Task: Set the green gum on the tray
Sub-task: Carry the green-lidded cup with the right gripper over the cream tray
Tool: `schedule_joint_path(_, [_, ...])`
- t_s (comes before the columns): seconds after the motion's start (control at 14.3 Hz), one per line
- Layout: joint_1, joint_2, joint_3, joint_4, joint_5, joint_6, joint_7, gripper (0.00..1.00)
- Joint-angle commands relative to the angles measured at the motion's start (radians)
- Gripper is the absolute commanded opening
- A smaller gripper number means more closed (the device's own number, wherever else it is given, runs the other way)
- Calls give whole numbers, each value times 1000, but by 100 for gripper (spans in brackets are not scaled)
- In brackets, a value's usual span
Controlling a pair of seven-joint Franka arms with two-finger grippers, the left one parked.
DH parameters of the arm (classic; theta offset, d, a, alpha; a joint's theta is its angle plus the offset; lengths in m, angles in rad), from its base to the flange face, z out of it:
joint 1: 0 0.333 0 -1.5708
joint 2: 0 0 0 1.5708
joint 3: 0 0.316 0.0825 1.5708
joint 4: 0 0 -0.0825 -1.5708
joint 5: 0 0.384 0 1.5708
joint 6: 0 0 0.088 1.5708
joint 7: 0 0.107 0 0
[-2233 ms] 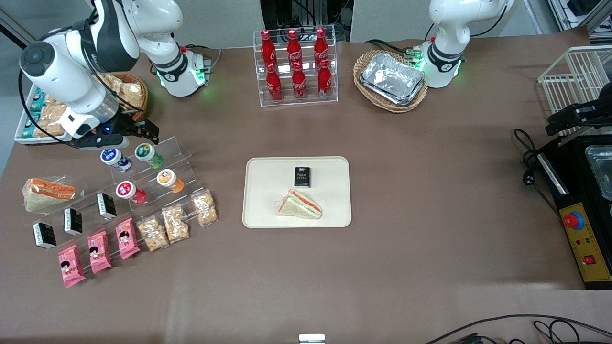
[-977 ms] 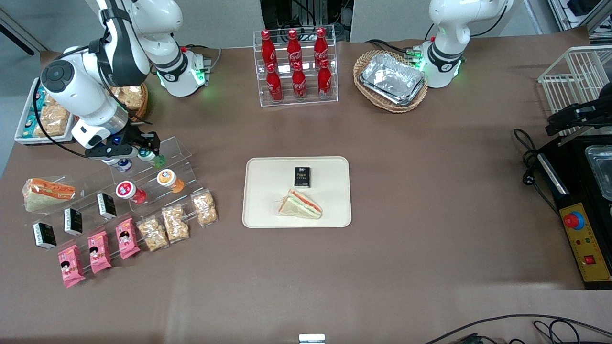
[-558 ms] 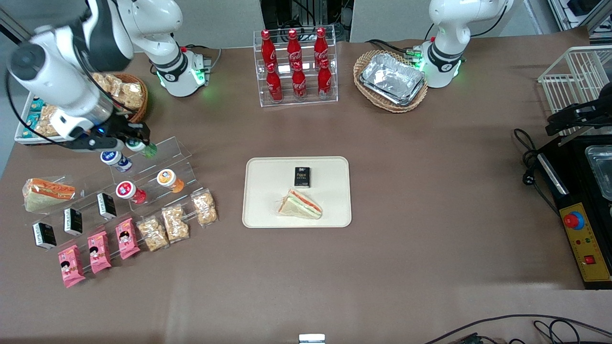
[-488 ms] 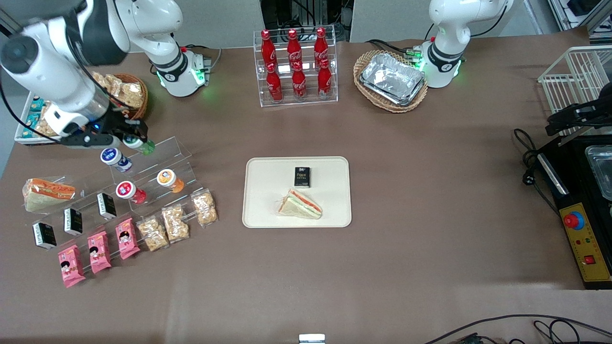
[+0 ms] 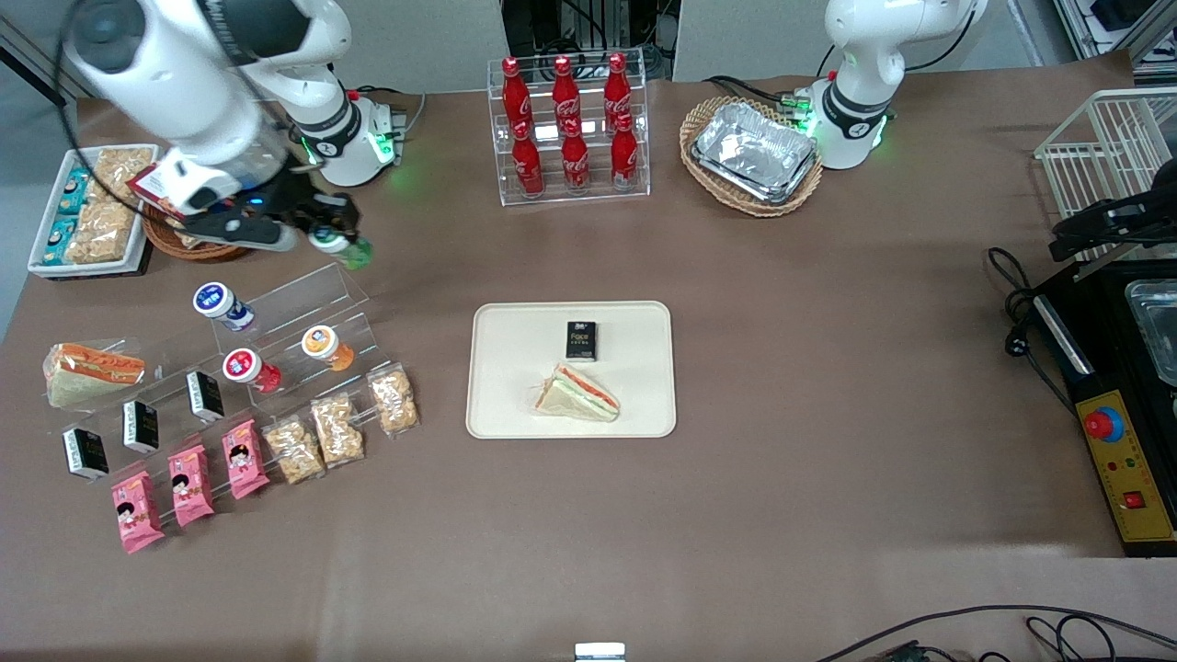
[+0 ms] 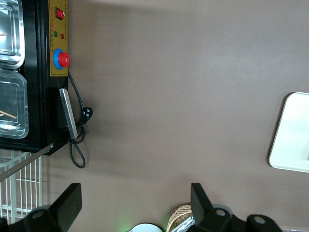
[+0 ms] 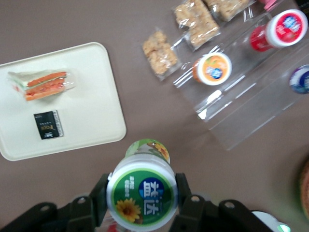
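While the gripper (image 5: 329, 232) clamps the green gum (image 7: 141, 195) aloft, the tray (image 5: 515, 405) holds a sandwich (image 5: 577, 393) — and a black box (image 5: 580, 340).

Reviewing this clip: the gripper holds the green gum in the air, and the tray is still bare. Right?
Not quite. The gripper does hold the green gum in the air, but the tray is not bare: the front view shows a sandwich and a small black packet on it.
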Motion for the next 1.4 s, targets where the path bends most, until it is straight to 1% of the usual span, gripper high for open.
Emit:
schedule_joint_path(0.0, [-7,129,99,32,20,121,186,16])
schedule_joint_path(0.14, [-7,187,151,19,8,207,255,15])
schedule_joint_path(0.21, [-7,207,162,-1,5,254,275,15])
schedule_joint_path(0.35, [-7,239,163,-44,5,339,277,15])
schedule_joint_path(0.49, [16,287,163,-76,0,420,279,15])
schedule_joint_path(0.56, [22,313,163,-84,-13,454,289,14])
schedule_joint_path(0.63, [22,343,163,-84,-41,478,324,14])
schedule_joint_path(0.77, [54,400,163,-84,-133,514,404,14])
schedule_joint_path(0.84, [57,422,163,-84,-163,534,438,14])
schedule_joint_path(1.05, [90,475,162,-81,-174,590,495,13])
schedule_joint_path(1.19, [93,508,162,-78,-199,624,522,13])
schedule_joint_path(1.33, [116,540,162,-77,-217,653,562,13])
